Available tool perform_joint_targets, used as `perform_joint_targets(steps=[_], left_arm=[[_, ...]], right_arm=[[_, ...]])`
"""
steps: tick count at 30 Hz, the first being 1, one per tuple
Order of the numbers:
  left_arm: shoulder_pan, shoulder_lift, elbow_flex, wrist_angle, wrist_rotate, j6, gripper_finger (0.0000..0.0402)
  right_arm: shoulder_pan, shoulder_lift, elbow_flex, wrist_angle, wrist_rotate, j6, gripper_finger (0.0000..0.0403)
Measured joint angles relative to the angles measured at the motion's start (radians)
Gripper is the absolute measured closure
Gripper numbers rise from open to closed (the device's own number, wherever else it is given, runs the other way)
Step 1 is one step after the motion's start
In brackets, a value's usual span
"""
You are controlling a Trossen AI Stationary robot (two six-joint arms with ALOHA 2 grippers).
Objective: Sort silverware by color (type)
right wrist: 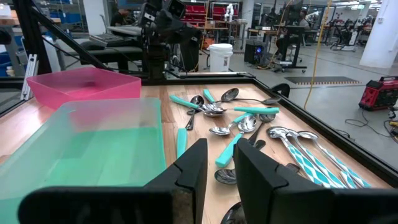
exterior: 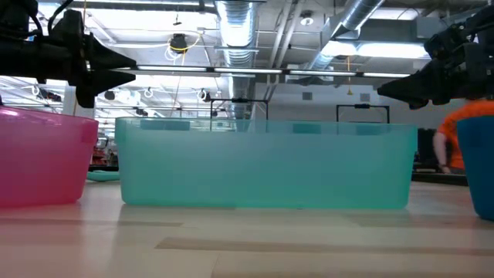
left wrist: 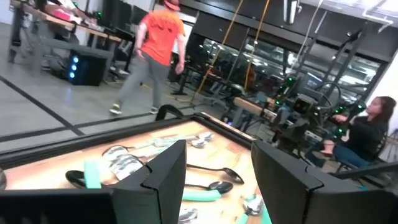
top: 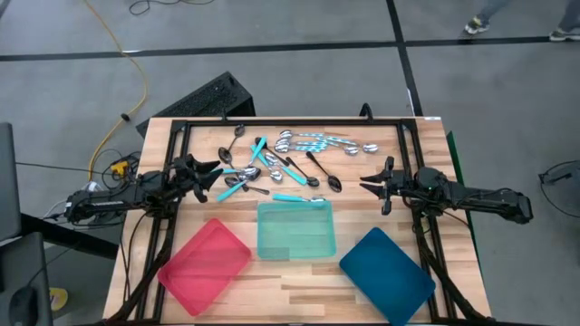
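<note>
Both pincers, left (top: 217, 169) and right (top: 365, 182), gape empty beside jumbled silver, turquoise-handled and black spoons (top: 288, 163).

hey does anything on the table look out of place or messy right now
Nothing is damaged or spilled. The spoons lie in a loose jumble, some crossing, behind three trays. One turquoise-handled spoon lies against the teal tray's far rim.

A red tray (top: 205, 263), teal tray (top: 295, 241) and blue tray (top: 388, 275) sit on the wooden table (top: 299, 281).
</note>
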State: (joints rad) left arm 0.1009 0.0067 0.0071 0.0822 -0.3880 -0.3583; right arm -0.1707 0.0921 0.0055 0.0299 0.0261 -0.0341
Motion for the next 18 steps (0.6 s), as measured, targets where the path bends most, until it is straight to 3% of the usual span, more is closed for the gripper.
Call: perform_joint_targets(steps=[6,13,18], left_arm=[[0.0,0.0,0.001,0.0,-0.002,-0.008,0.0235],[0.0,0.0,0.012,-0.039,-0.001,-0.197,0.0235],[0.0,0.0,0.015,-0.05,-0.027,-0.152,0.0235]], right_arm=[[0.0,0.0,0.0,0.0,0.0,0.0,0.03],[0.0,0.0,0.0,0.0,0.0,0.0,0.03],[0.0,0.0,0.0,0.0,0.0,0.0,0.03]])
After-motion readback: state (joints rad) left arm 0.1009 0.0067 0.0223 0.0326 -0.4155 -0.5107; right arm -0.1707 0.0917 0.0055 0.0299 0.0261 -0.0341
